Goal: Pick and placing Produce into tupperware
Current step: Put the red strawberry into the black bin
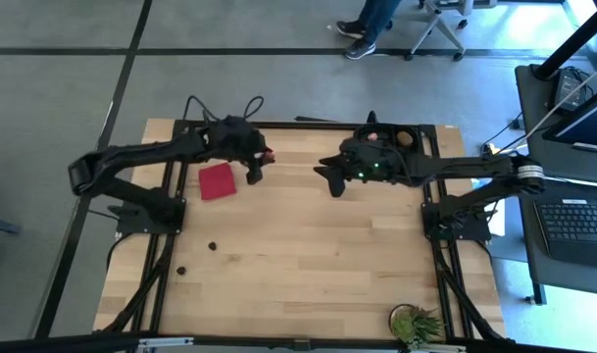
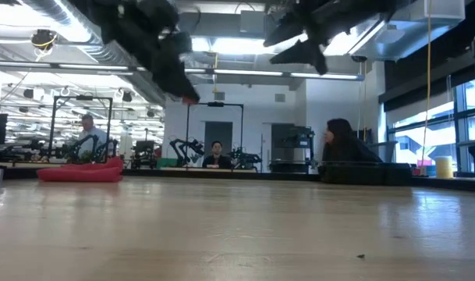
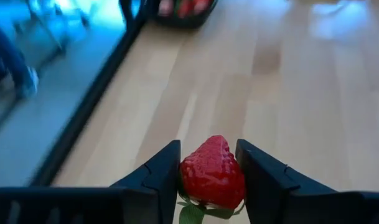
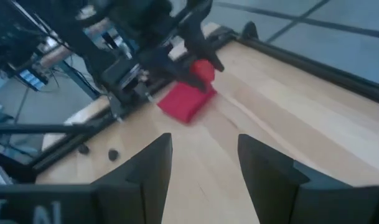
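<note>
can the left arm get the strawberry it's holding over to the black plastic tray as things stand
Probably yes. The left gripper grips the red strawberry above bare wood; the shallow black plastic tray lies beyond, though the right gripper hangs nearby.

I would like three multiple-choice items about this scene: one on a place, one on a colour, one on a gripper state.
1. Where is the red cloth?
A. inside the tray
B. on the table beside the left gripper
C. next to the green plant

2. What colour is the tupperware?
A. black
B. white
C. red

3. What is the right gripper doing?
A. gripping the cloth
B. holding a strawberry
C. open, holding nothing

Key: 1 B, the high view shows it there. 2 A, it looks dark. 3 C, its fingers stand apart; the strawberry is in the left gripper.
</note>
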